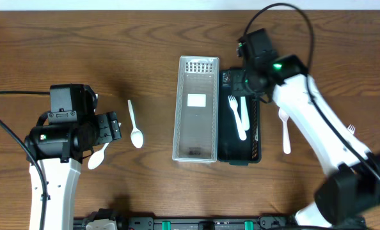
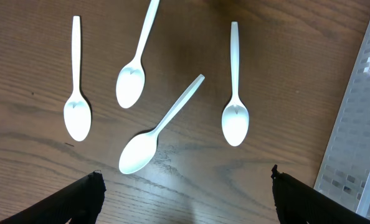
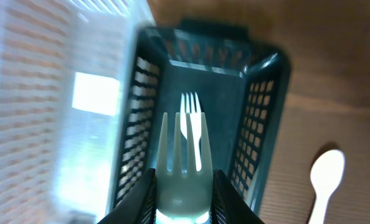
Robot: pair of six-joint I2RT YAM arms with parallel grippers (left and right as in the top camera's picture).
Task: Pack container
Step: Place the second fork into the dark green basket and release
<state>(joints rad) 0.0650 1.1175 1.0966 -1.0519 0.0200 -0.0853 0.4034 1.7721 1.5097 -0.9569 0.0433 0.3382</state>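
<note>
The right fingers [image 3: 227,198] are clamped on a white fork [image 3: 184,183], holding it tines-forward over the black basket [image 3: 260,106], where another fork [image 3: 191,102] lies. The left fingers [image 2: 73,202] stand wide apart and empty above four spoons [image 2: 138,149] on the bench [image 2: 42,162], left of the clear container [image 1: 196,128].

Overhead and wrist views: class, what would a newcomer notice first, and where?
The right claw grips a white plastic fork over the black mesh basket, beside the clear basket mid-table. Four white spoons lie loose on the wood before the open left claw.
</note>
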